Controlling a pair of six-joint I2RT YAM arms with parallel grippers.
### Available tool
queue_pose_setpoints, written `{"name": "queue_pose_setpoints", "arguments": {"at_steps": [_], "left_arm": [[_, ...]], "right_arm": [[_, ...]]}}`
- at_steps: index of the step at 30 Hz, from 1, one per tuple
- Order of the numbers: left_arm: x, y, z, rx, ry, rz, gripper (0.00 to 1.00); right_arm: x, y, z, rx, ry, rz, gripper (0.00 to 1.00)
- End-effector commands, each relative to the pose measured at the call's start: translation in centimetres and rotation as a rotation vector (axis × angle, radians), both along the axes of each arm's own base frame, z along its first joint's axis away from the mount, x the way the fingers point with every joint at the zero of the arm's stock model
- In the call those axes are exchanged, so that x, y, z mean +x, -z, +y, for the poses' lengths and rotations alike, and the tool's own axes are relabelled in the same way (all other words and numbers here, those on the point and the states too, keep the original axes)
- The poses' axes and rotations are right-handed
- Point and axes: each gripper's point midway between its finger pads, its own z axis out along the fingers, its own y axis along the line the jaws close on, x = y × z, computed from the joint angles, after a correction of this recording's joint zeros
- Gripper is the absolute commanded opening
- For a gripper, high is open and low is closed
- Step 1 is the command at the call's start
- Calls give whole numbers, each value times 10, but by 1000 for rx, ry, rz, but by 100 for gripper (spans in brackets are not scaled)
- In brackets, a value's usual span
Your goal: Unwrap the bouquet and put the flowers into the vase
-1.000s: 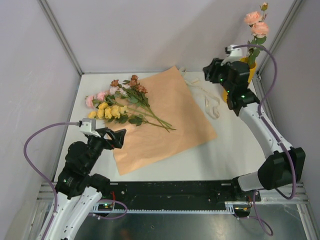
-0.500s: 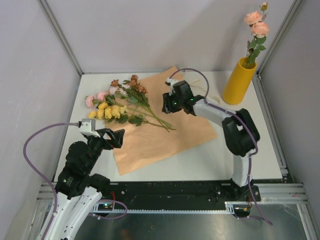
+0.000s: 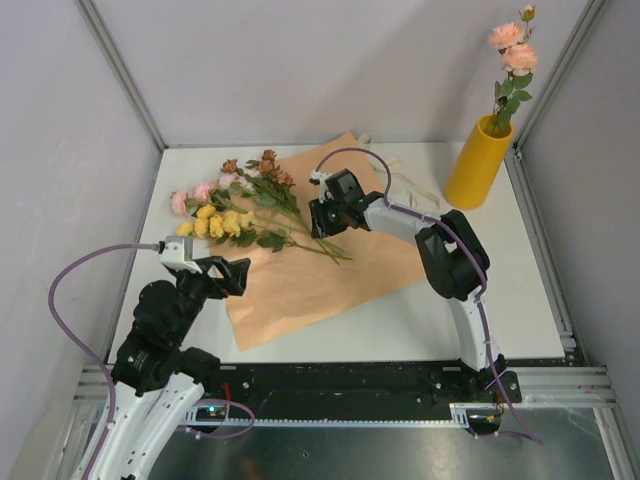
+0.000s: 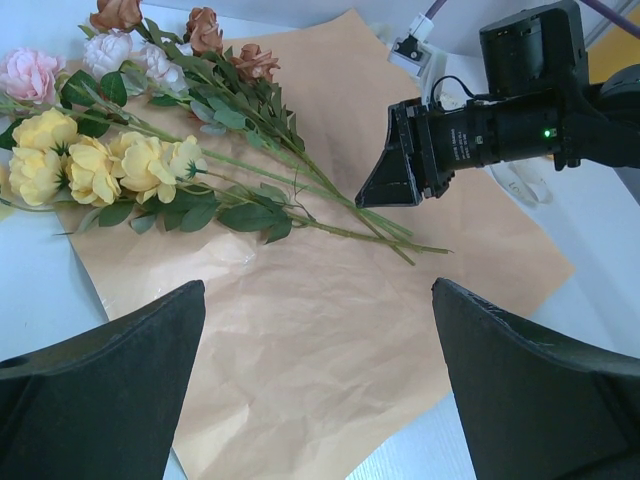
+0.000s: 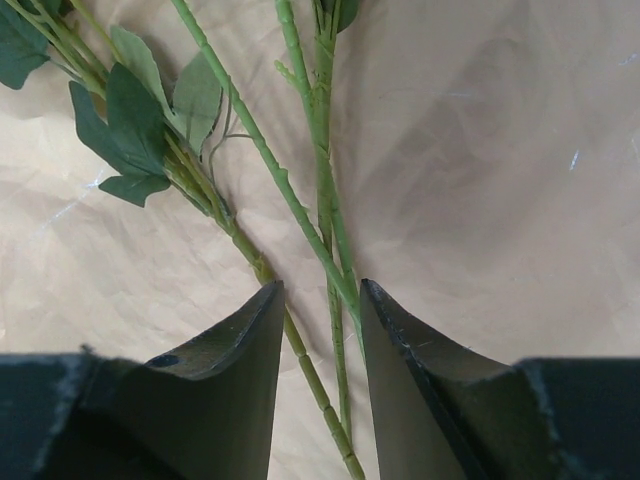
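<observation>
The bouquet lies undone: its peach-orange paper (image 3: 330, 265) is spread flat and pink, yellow and rust-brown flowers (image 3: 235, 205) rest on its left part, stems pointing right. My right gripper (image 3: 320, 217) is lowered onto the stem ends. In the right wrist view its jaws (image 5: 320, 290) straddle thin green stems (image 5: 322, 190), narrowly apart, the right finger touching one stem. The mustard vase (image 3: 477, 165) stands upright at the back right and holds a pink flower stem (image 3: 512, 50). My left gripper (image 4: 318, 290) hovers wide open over the paper's near left part, holding nothing.
A cream ribbon (image 4: 525, 185) lies loose on the white table behind the right arm. Grey enclosure walls and metal posts close in the table on three sides. The vase stands close to the right post (image 3: 545, 90).
The right arm swung from the vase at the back right across to the stem ends on the paper, and its jaws have narrowed around them. The left arm has stayed put.
</observation>
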Motion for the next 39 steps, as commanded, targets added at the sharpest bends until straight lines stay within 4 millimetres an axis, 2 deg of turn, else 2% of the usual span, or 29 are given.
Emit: {"name": "queue_pose_setpoints", "arguments": {"at_steps": [1, 10, 15, 18, 27, 31, 36, 39], "left_arm": [[0, -13, 2, 7, -4, -38, 100], [-1, -14, 4, 1, -18, -43, 100], [0, -13, 6, 2, -27, -42, 100], [0, -13, 7, 3, -32, -42, 100], [2, -10, 15, 9, -83, -30, 100], [4, -6, 17, 10, -102, -13, 100], [8, 0, 23, -16, -163, 40, 100], [9, 3, 23, -120, -214, 83, 100]], "right_arm": [[6, -7, 14, 26, -46, -38, 41], [4, 3, 14, -33, -62, -71, 38], [6, -1, 12, -51, -54, -125, 27], [8, -14, 12, -35, -42, -180, 19], [-5, -53, 23, 18, -63, -272, 8], [-5, -65, 23, 30, -38, -295, 1], [-11, -77, 27, 111, -27, -267, 0], [-17, -89, 31, 212, -4, -210, 0]]}}
